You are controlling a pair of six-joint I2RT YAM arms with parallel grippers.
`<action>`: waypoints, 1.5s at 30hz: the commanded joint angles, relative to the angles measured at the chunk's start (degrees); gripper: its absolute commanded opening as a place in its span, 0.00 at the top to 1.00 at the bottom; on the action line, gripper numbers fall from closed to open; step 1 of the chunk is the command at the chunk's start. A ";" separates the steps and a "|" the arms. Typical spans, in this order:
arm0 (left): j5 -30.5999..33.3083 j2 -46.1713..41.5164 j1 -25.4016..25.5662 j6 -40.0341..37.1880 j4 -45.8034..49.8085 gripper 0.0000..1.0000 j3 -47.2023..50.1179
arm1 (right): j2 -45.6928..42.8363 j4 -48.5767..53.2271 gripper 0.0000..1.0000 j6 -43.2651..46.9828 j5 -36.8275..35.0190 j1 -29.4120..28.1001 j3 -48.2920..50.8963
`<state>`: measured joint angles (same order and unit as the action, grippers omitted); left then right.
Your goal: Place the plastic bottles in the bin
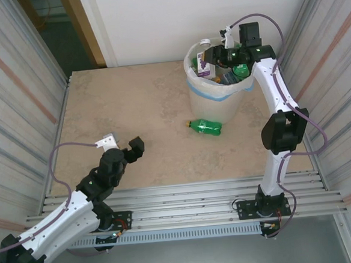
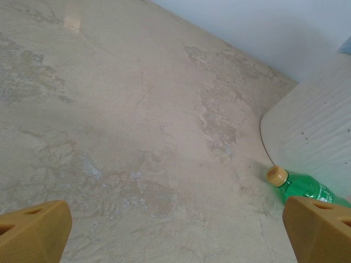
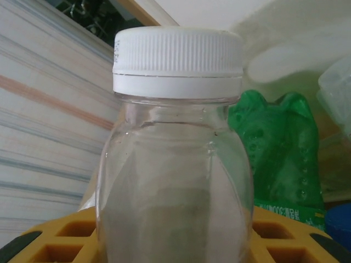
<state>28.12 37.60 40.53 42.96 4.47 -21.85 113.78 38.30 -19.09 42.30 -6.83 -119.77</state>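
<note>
Nearby, the left gripper hung wide open over the table. Farther off, the green bottle lay just beside the bin, probably light, slick and crushable, best pinched mid-body. Above the bin, the right gripper was releasing a clear bottle.

The left arm extends low and forward from its base with the left gripper spread fully wide, while the right arm stands upright, bends at the elbow and reaches forward with the right gripper opening around a clear bottle.
</note>
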 commanded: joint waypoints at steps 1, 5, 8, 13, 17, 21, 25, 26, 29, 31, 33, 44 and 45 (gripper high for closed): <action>0.09 -0.16 -0.41 0.61 -0.65 0.01 -1.16 | 2.39 2.45 0.56 -0.51 0.18 -0.01 -2.61; 0.09 -0.26 -0.37 0.55 -0.61 0.01 -1.18 | 3.51 4.32 0.47 0.14 -1.40 -0.29 -4.50; 0.07 -0.34 -0.37 0.55 -0.56 0.01 -1.27 | 3.08 5.52 0.39 0.94 -3.92 -0.29 -5.62; 0.15 -0.34 -0.37 0.55 -0.55 0.01 -1.23 | 1.62 7.90 0.27 2.77 -8.71 -0.29 -7.50; -0.03 -0.34 -0.38 0.63 -0.64 0.01 -1.18 | 0.14 10.06 0.25 4.51 -13.70 -0.33 -8.51; 0.17 -0.43 -0.37 0.55 -0.47 0.01 -1.18 | -1.71 11.25 0.25 5.71 -17.22 -0.31 -8.73; 0.35 -0.43 -0.38 0.50 -0.54 0.01 -1.09 | -4.19 12.22 0.27 7.31 -20.29 -1.35 -8.08; 0.28 -0.42 -0.37 0.46 -0.58 0.01 -1.09 | -4.64 12.35 0.27 7.84 -21.08 -1.87 -8.02; 0.27 -0.26 -0.37 0.54 -0.74 0.01 -1.00 | -5.70 13.18 0.27 9.76 -25.72 -4.13 -8.12; 0.19 -0.19 -0.37 0.63 -0.80 0.01 -0.92 | -5.87 13.47 0.26 11.47 -29.35 -6.18 -8.11; 0.04 -0.16 -0.37 0.64 -0.88 0.01 -0.91 | -5.72 13.70 0.24 12.97 -32.78 -8.27 -8.21; -0.25 -0.56 -0.37 0.55 -0.81 0.01 -0.85 | -0.22 15.96 0.20 15.66 -45.71 -13.39 -12.05; -0.16 -0.60 -0.37 0.55 -0.80 0.01 -0.85 | 0.30 16.18 0.21 15.66 -46.76 -13.48 -12.52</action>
<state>27.92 37.60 40.53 42.96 4.47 -21.85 111.94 52.60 -5.17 1.10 -20.25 -130.43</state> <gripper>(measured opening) 0.987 0.791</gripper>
